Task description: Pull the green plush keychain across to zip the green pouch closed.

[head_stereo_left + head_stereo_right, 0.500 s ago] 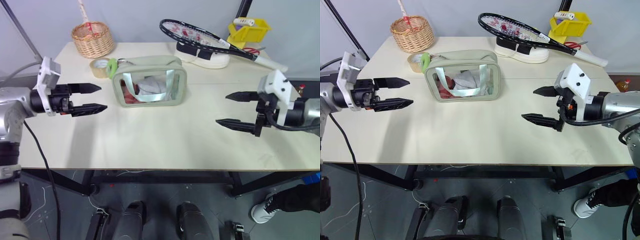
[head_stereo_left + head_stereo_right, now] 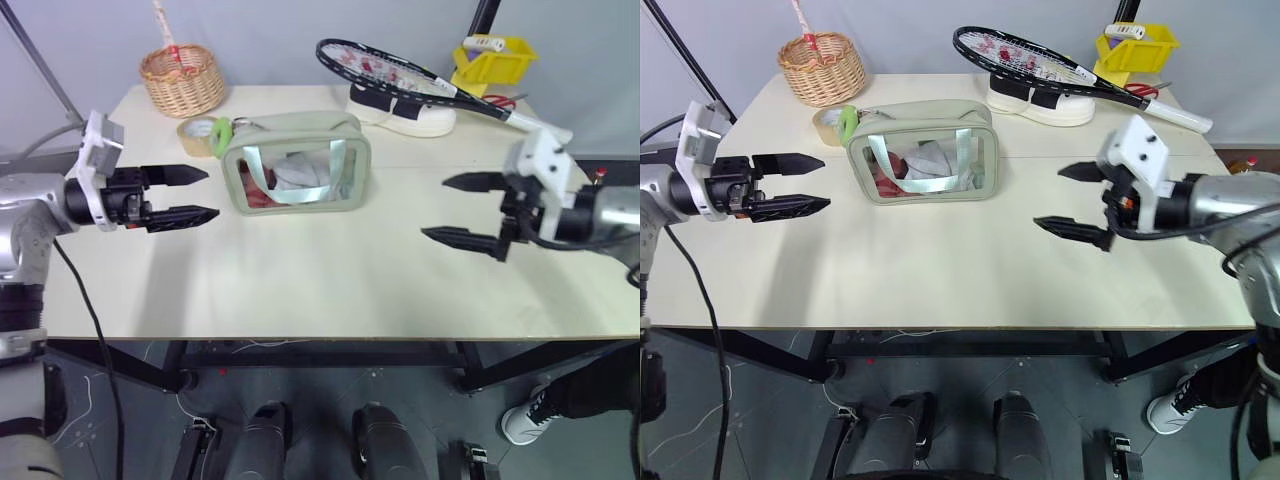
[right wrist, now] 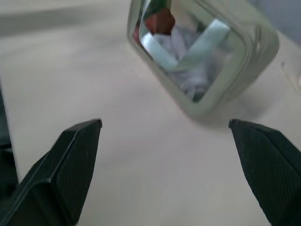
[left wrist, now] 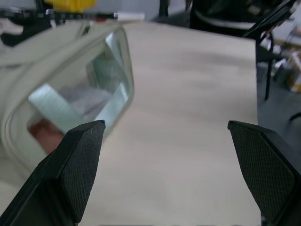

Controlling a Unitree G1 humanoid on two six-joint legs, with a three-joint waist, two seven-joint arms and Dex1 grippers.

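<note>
The green plush keychain (image 2: 223, 133) is seen at the left top corner of the green pouch (image 2: 296, 163), touching the roll of tan tape (image 2: 199, 135) just beside it. The pouch stands upright in the far-centre part of the table (image 2: 300, 280), clear window toward the robot, one pale strap handle looping across the front of it. Behind it lie a wicker basket (image 2: 183, 77) at the far left corner, a tennis racket (image 2: 400, 72) resting across a white shoe (image 2: 402, 110), and a yellow bin (image 2: 490, 60) at the far right. Bare tabletop is noted on both flanks of the pouch and along the whole near edge.

The left gripper (image 2: 190, 195) is held level above the table, left of the pouch and apart from it, fingers spread wide, nothing between them. The right gripper (image 2: 455, 210) is held well to the right, tilted slightly downward toward the pouch, fingers likewise spread and empty.
</note>
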